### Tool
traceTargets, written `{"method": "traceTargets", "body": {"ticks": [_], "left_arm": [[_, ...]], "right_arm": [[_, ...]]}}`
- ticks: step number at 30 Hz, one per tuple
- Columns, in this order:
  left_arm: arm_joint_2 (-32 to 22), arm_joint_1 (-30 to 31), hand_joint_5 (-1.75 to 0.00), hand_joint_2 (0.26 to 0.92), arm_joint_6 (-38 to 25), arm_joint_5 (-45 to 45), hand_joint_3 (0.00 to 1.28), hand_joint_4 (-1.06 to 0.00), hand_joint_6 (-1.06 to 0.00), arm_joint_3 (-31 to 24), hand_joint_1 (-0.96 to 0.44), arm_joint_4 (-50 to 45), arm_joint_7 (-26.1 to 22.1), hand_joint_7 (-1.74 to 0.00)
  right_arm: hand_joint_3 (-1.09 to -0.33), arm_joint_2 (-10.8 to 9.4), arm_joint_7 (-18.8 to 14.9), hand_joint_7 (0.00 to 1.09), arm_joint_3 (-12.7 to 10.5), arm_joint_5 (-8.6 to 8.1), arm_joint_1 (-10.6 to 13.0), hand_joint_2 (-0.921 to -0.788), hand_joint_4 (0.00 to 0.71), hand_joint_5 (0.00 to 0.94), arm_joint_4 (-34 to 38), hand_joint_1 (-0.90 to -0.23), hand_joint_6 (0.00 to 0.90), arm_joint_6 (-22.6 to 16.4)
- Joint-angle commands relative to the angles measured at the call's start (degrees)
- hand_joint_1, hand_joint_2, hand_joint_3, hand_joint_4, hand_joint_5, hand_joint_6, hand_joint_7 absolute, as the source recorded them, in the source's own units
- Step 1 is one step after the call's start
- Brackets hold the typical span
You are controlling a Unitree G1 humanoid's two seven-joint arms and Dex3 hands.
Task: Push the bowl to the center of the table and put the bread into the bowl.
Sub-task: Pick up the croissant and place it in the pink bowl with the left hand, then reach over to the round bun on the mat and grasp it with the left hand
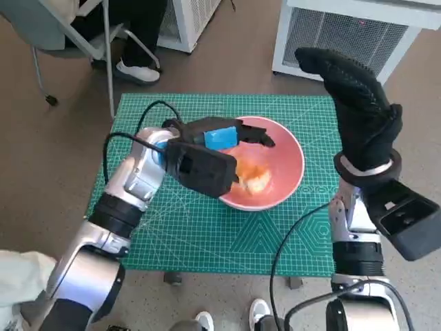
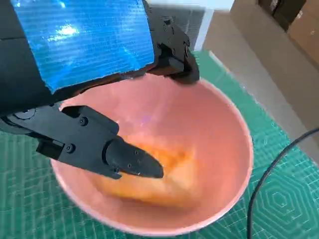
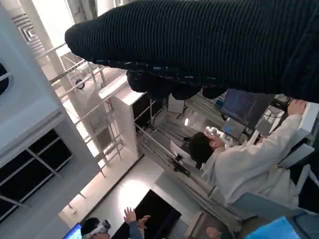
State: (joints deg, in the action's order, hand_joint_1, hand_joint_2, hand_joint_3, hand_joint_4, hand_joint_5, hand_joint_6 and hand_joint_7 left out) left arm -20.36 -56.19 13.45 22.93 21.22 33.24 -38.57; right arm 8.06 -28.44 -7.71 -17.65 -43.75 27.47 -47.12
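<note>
Bread [image 1: 253,176] lies in the bottom of the pink bowl [image 1: 293,148], a pale orange lump that looks soft and blurred in the left wrist view [image 2: 164,174]. That bowl [image 2: 234,129] sits on the green cutting mat [image 1: 207,227], near the middle of the table and a little toward its far side. Over the bowl hovers the left hand [image 1: 207,148], blue tape on its back, its black fingers [image 2: 132,162] spread apart above the bread and holding nothing; both fingertips stay short of the far rim. Well apart, at the table's right edge, the right hand [image 1: 355,96] in its knitted glove is raised upright above the mat, fingers stretched out and empty. From the right wrist view the glove [image 3: 209,45] shows as a dark band, with a seated person [image 3: 249,164] in pale clothes beyond it. White appliances [image 1: 344,34] stand on the floor past the table, and a chair [image 1: 76,34] stands at the far left.
</note>
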Motion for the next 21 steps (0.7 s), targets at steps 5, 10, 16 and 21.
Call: {"method": "traceTargets", "body": {"ticks": [5, 10, 16, 21], "left_arm": [[-6.6, 8.2, -0.03, 0.880, 1.1, -3.3, 0.01, -0.16, -0.31, -5.4, -0.29, -13.6, 0.7, -0.06], [-12.1, 15.0, -0.02, 0.887, 3.2, -7.9, 0.01, -0.19, -0.34, -10.8, -0.32, -21.9, -0.2, -0.07], [-18.0, 23.8, -0.02, 0.895, 5.1, -13.1, 0.01, -0.22, -0.37, -18.0, -0.34, -30.0, -0.5, -0.09], [-22.5, 30.7, -0.02, 0.897, 6.6, -15.7, 0.01, -0.23, -0.38, -23.6, -0.34, -34.4, -0.5, -0.10]], "right_arm": [[-0.818, -0.1, 0.6, 0.60, 0.4, 0.63, 1.5, -0.921, 0.232, 0.015, -0.5, -0.543, -0.001, 0.5], [-0.821, -0.3, 0.8, 0.60, 0.6, 0.49, 1.8, -0.921, 0.230, 0.015, -1.3, -0.544, -0.001, 0.9], [-0.820, -0.3, 0.9, 0.60, 0.8, 0.27, 2.2, -0.921, 0.229, 0.016, -2.0, -0.541, -0.001, 1.4], [-0.820, -0.3, 1.1, 0.60, 1.0, 0.19, 2.5, -0.921, 0.229, 0.016, -2.7, -0.541, -0.001, 2.0]]}}
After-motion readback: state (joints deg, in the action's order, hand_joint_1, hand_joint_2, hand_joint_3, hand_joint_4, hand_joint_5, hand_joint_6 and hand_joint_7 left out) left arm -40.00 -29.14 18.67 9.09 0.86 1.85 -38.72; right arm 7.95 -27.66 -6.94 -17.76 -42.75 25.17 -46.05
